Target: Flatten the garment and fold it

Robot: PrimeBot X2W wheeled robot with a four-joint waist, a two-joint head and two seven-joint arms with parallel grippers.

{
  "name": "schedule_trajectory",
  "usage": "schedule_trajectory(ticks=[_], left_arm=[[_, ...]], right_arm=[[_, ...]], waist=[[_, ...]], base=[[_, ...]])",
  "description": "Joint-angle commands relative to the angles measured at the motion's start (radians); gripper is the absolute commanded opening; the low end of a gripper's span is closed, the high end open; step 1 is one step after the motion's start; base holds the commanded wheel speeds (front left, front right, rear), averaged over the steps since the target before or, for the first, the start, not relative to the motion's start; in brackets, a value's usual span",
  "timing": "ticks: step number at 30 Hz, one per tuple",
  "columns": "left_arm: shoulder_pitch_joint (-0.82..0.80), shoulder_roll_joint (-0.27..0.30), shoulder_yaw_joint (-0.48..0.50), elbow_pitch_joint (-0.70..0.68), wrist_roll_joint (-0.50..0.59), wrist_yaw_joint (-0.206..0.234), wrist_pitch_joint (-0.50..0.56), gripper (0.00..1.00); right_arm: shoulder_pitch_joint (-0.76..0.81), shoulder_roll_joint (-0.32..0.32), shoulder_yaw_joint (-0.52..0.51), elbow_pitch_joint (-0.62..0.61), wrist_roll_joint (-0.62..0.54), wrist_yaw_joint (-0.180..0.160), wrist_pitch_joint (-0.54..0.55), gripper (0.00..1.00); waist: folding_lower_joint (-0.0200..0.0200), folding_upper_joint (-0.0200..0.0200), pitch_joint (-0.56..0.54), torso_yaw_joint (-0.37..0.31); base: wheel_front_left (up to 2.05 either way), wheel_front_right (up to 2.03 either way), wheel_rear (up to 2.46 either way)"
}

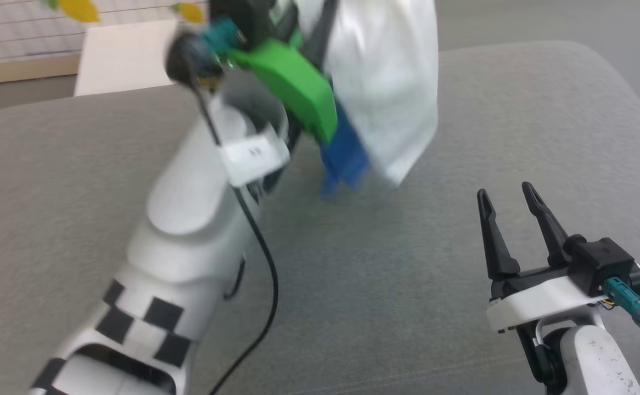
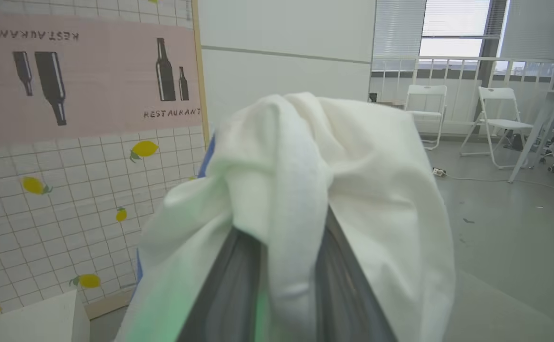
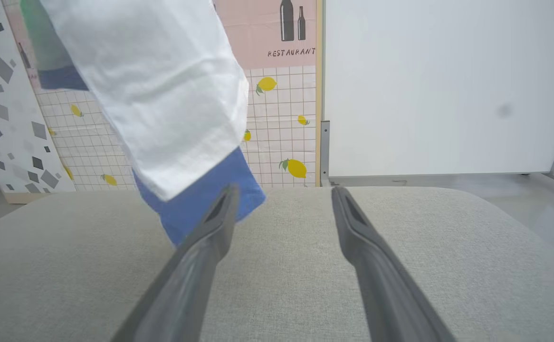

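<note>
The garment [image 1: 386, 82], a white T-shirt with blue parts, hangs in a bunch above the grey cushioned surface [image 1: 462, 137]. My left arm reaches up to it, and my left gripper [image 2: 289, 266] is shut on a fold of the white cloth, which drapes over both fingers. A blue part dangles lowest [image 1: 344, 159], just above the surface. In the right wrist view the garment [image 3: 163, 95] hangs at the upper left, its blue end beside my left finger. My right gripper [image 1: 509, 197] stands open at the lower right, apart from the cloth, with nothing between its fingers [image 3: 372, 247].
A tiled wall panel with lemons and a pink restaurant poster [image 2: 87, 71] stands behind the surface. A white board [image 3: 448, 85] is at the back right. White folding chairs [image 2: 495, 118] stand on the floor beyond. A white box [image 1: 128, 55] sits behind the surface's far left edge.
</note>
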Motion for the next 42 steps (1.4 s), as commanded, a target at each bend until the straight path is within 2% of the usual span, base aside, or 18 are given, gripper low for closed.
schedule_trajectory(ticks=[1, 6, 14, 16, 17, 19, 20, 23, 28, 31, 36, 42], left_arm=[[0.035, -0.002, -0.019, 0.036, -0.006, 0.004, 0.02, 0.0], [0.101, -0.007, -0.113, 0.196, 0.007, 0.01, 0.15, 0.0], [0.188, -0.009, -0.192, 0.415, -0.032, -0.028, 0.406, 0.0], [0.201, -0.01, -0.194, 0.435, -0.054, -0.036, 0.443, 0.93], [0.207, -0.01, -0.192, 0.438, -0.068, -0.041, 0.453, 1.0], [0.21, -0.011, -0.183, 0.424, -0.086, -0.045, 0.433, 1.0], [0.211, -0.01, -0.145, 0.376, -0.105, -0.038, 0.319, 1.0], [0.216, 0.003, -0.094, 0.31, -0.115, -0.026, 0.149, 1.0], [0.26, 0.057, -0.019, 0.193, -0.097, 0.012, -0.138, 1.0], [0.309, 0.095, 0.019, 0.122, -0.082, 0.028, -0.189, 1.0], [0.447, 0.152, 0.122, -0.069, -0.032, 0.051, -0.201, 1.0], [0.654, 0.166, 0.235, -0.257, 0.043, 0.049, -0.202, 1.0]], right_arm=[[0.006, 0.0, -0.002, -0.006, 0.006, -0.002, 0.002, 1.0], [0.015, 0.0, -0.009, -0.009, 0.011, -0.002, 0.0, 1.0], [0.01, 0.0, -0.003, 0.002, 0.022, -0.002, -0.009, 1.0], [0.011, 0.0, -0.001, 0.004, 0.022, -0.002, -0.01, 1.0], [0.012, 0.0, 0.0, 0.004, 0.022, -0.002, -0.009, 1.0], [0.014, 0.0, 0.003, 0.005, 0.02, -0.002, -0.008, 1.0], [0.017, 0.0, 0.004, 0.003, 0.016, -0.002, -0.003, 1.0], [0.022, 0.0, 0.001, 0.0, 0.01, -0.002, 0.001, 1.0], [0.033, 0.0, -0.006, -0.012, 0.0, -0.002, 0.013, 1.0], [0.041, 0.0, -0.011, -0.022, -0.003, -0.002, 0.02, 1.0], [0.051, 0.0, -0.016, -0.037, -0.008, -0.002, 0.03, 1.0], [0.059, 0.0, -0.028, -0.048, -0.008, -0.002, 0.035, 1.0]], waist=[[0.0001, -0.0001, 0.023, -0.071], [0.0001, -0.0001, 0.042, -0.104], [0.0001, -0.0001, 0.047, -0.104], [0.0001, -0.0001, 0.042, -0.094], [0.0001, -0.0001, 0.039, -0.088], [0.0001, -0.0001, 0.032, -0.076], [0.0001, -0.0001, 0.021, -0.056], [0.0001, -0.0001, 0.01, -0.036], [0.0001, -0.0001, -0.01, -0.002], [0.0001, -0.0001, -0.019, 0.017], [0.0001, -0.0001, -0.027, 0.042], [0.0001, -0.0001, -0.031, 0.066]], base=[[0.0, 0.0, 0.0], [0.0, 0.0, 0.0], [0.0, 0.0, 0.0], [0.0, 0.0, 0.0], [0.0, 0.0, 0.0], [0.0, 0.0, 0.0], [0.0, 0.0, 0.0], [0.0, 0.0, 0.0], [0.0, 0.0, 0.0], [0.0, 0.0, 0.0], [0.0, 0.0, 0.0], [0.0, 0.0, 0.0]])
